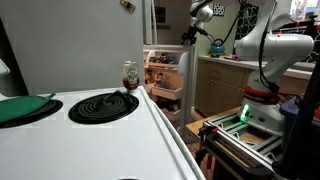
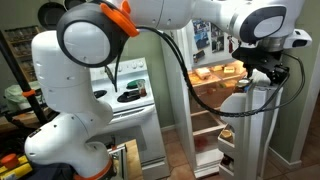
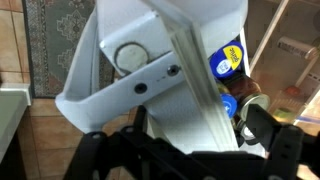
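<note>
My gripper (image 3: 180,150) stands with its two dark fingers wide apart on either side of the top edge of a white refrigerator door (image 3: 150,60). The door fills the gap between the fingers. Bottles with blue caps (image 3: 228,62) sit in the door's shelf just beyond the right finger. In both exterior views the gripper (image 1: 190,33) (image 2: 257,78) hangs at the top of the open door (image 2: 255,130), beside the lit fridge shelves (image 1: 165,75) (image 2: 215,100).
A white stove with a black coil burner (image 1: 103,105) and a small jar (image 1: 130,75) stands near the fridge. A green object (image 1: 22,108) lies on the stove top. The robot's base (image 1: 262,95) rests on a metal frame. A counter (image 1: 225,75) runs behind the fridge.
</note>
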`<control>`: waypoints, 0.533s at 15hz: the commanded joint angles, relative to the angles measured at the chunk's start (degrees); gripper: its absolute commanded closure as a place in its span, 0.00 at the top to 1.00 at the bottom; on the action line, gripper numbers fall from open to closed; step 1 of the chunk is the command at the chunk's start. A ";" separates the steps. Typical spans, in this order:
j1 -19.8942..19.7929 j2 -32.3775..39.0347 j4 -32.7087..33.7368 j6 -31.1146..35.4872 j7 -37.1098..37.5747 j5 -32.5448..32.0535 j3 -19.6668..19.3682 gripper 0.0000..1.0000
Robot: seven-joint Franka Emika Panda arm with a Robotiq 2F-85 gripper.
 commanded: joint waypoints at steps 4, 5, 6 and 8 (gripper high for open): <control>16.66 -1.74 5.56 -19.80 -10.77 15.36 -19.86 1.00; 19.16 -1.73 5.91 -22.33 -11.88 16.80 -22.72 1.00; 21.35 -1.61 6.38 -24.37 -12.65 18.27 -25.09 1.00; 25.26 -1.51 7.02 -28.35 -14.28 20.73 -29.05 1.00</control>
